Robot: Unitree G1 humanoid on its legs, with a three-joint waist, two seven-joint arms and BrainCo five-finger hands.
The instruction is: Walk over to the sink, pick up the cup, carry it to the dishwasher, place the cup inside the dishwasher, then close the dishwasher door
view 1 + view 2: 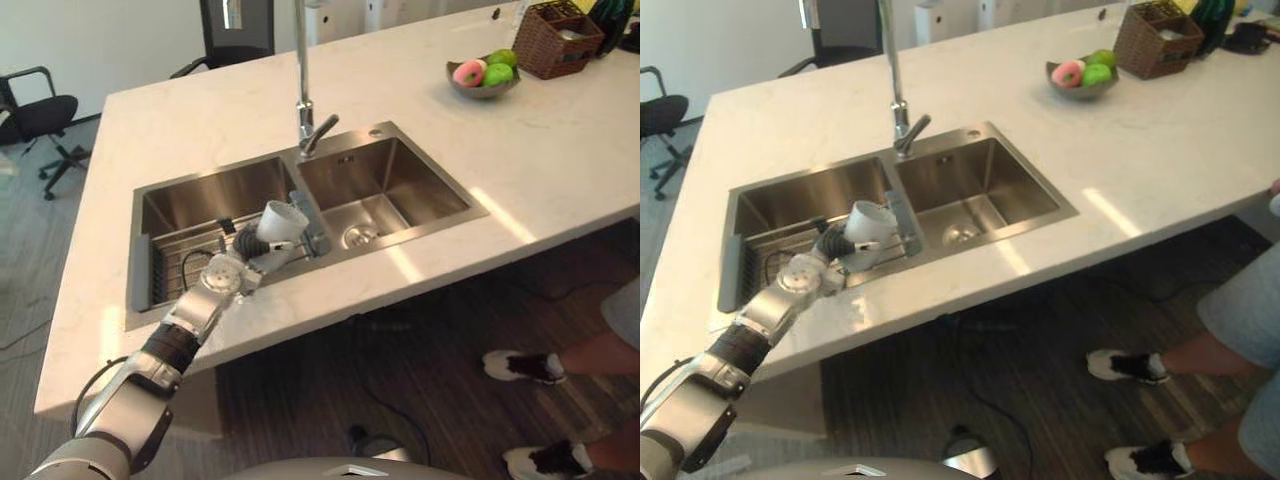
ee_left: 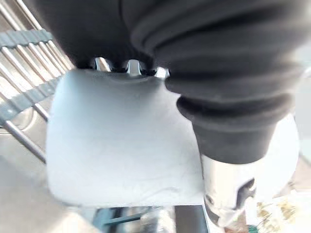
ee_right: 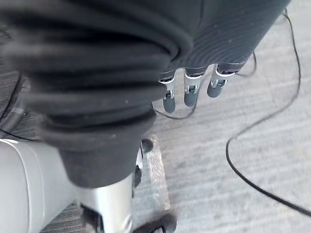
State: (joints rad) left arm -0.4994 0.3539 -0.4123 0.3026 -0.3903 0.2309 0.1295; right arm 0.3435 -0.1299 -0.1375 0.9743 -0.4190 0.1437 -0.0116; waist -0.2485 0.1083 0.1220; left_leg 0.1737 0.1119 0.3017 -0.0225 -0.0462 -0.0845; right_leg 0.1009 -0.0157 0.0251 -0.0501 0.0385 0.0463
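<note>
The cup (image 1: 282, 222) is gripped by the left hand (image 1: 230, 272), fingers and thumb curled round its white wall. It is held tilted, long axis slanting away from the palm toward the tap (image 1: 303, 90), just above the wire rack (image 1: 190, 262) in the left of the sink's (image 1: 410, 190) 2 basins. The right hand (image 3: 189, 94) is hung over the floor (image 3: 233, 160), fingers relaxed, nothing held. 3 fruit are kept in a bowl (image 1: 470, 90) well apart on the table (image 1: 560, 150).

The sink (image 1: 400, 170) sits in the tabletop (image 1: 560, 160), a wire rack (image 1: 190, 250) in its left basin, the faucet (image 1: 303, 90) behind its divider. A bowl (image 1: 485, 92) and a basket (image 1: 555, 50) stand far right.
</note>
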